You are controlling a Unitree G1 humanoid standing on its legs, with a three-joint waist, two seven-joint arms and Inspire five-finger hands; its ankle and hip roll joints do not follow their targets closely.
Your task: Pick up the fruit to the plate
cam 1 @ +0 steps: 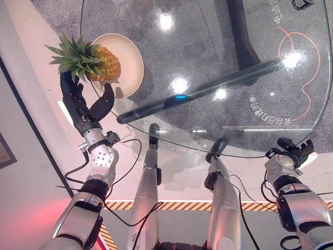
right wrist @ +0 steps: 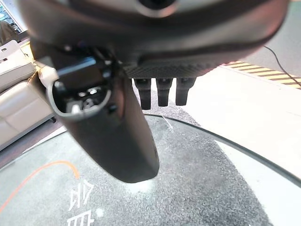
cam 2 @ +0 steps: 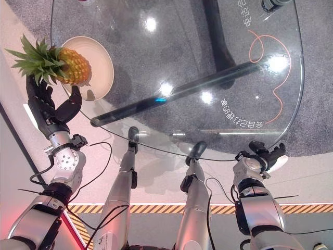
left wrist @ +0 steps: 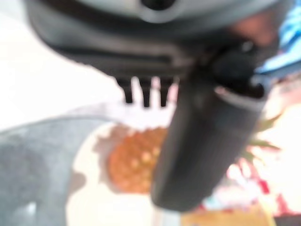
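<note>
- The job looks close to finished: the pineapple point(cam 1: 101, 63) lies on its side on the cream plate point(cam 1: 131, 57), its body resting over the plate's outer rim and its green leaves point(cam 1: 70, 56) sticking out beyond that rim, past the edge of the glass table point(cam 1: 208, 62).
- The plate sits at the table's far left, close against the curved left edge, so the fruit hangs partly over open floor.
- What is left, as I judge it, is only for the hand to draw off; whether the pineapple will stay put with its crown overhanging is hard to say from here.
- The left hand point(cam 1: 83, 107) is right beside the fruit at the table's left edge, arm reaching up from below, palm turned toward the pineapple.
- Its fingers point(cam 1: 72, 89) stand fairly straight and reach up under the leaves, while the thumb point(cam 1: 107, 98) sticks out on the other side, just under the fruit's body; the hand looks spread open, cupping more than clamping.
- In the left wrist view the thumb point(left wrist: 202, 146) stands in front of the pineapple point(left wrist: 134, 162), and I cannot tell whether it touches the skin.
- The right hand point(cam 1: 294, 151) waits at the near right edge of the table, well apart from the plate, holding nothing; its wrist view shows straight fingers point(right wrist: 160, 92) over bare glass.
</note>
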